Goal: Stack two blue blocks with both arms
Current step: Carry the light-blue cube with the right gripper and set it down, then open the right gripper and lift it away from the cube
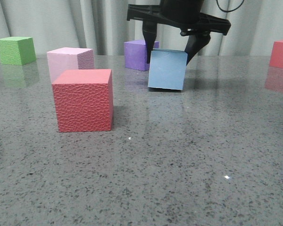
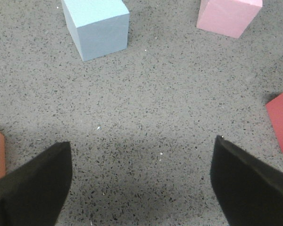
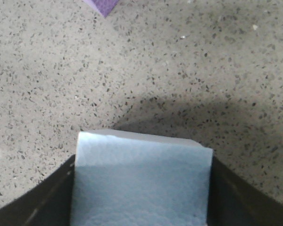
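One blue block (image 1: 167,70) stands slightly tilted at the far middle of the table, low at its surface. My right gripper (image 1: 171,51) comes down from above and is shut on it. In the right wrist view this block (image 3: 141,183) fills the gap between the two dark fingers (image 3: 52,197). A second blue block (image 2: 98,26) shows only in the left wrist view, standing free on the table ahead of my left gripper (image 2: 142,141). That gripper is open and empty, well short of the block. The left gripper is out of the front view.
A purple cube (image 1: 139,55) stands just behind the held block and shows in the right wrist view (image 3: 103,5). A pale pink cube (image 1: 70,63) sits behind a textured red cube (image 1: 83,100). A green cube (image 1: 15,50) is far left, another red cube (image 1: 281,54) far right.
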Robot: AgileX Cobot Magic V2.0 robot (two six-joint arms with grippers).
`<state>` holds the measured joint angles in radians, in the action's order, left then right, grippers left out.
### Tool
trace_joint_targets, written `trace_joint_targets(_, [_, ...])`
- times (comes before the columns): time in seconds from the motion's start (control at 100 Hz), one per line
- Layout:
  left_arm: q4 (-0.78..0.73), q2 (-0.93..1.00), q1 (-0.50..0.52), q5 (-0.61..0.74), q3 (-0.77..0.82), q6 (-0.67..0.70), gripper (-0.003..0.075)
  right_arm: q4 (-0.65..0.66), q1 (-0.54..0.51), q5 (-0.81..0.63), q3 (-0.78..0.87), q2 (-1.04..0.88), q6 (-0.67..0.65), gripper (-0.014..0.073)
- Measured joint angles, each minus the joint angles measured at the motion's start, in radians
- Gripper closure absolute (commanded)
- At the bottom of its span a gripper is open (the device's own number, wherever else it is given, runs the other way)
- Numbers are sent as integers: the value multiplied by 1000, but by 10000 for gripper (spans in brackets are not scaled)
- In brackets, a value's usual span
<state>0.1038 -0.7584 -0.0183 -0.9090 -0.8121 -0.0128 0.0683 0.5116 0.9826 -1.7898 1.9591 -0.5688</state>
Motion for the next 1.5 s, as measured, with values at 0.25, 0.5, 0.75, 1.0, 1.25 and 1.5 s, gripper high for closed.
trace_joint_targets(0.25, [0, 0, 0, 0, 0, 0, 155, -2, 0, 0, 0, 0, 0, 0])
trace_joint_targets(0.5, [0, 0, 0, 0, 0, 0, 155, -2, 0, 9, 0, 0, 0, 1])
trace_joint_targets(0.75, [0, 0, 0, 0, 0, 0, 155, -2, 0, 34, -46, 0, 0, 1])
trace_joint_targets(1.0, [0, 0, 0, 0, 0, 0, 155, 51, 0, 134, -176, -2, 4, 1])
trace_joint_targets(1.25, [0, 0, 0, 0, 0, 0, 155, 81, 0, 143, -208, -58, 99, 1])
trace_joint_targets(1.5, [0, 0, 0, 0, 0, 0, 155, 114, -36, 143, -208, -167, 181, 1])
